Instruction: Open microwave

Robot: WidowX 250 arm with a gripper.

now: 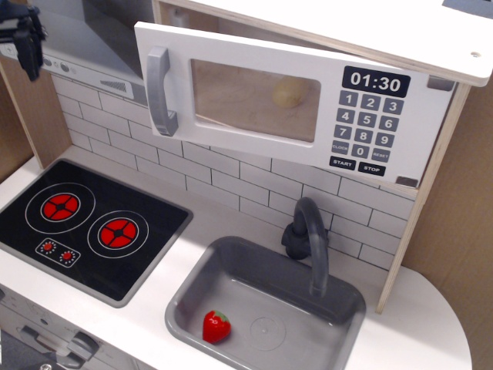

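The white microwave (254, 100) hangs under the top shelf, and its door stands ajar, with the left edge swung out toward me. Its grey curved handle (158, 91) is free. A pale round object (286, 92) shows through the clear window. The keypad and clock panel (374, 81) reads 01:30. My black gripper (27, 42) is at the top left edge of the view, well left of the handle and touching nothing. Most of it is cut off, so I cannot see how its jaws stand.
A grey slanted range hood (92, 46) sits left of the microwave. Below are a black two-burner stove (85, 223), a grey sink (266, 308) holding a red strawberry (216, 326), and a dark faucet (308, 239). A wooden side panel (439, 200) stands at the right.
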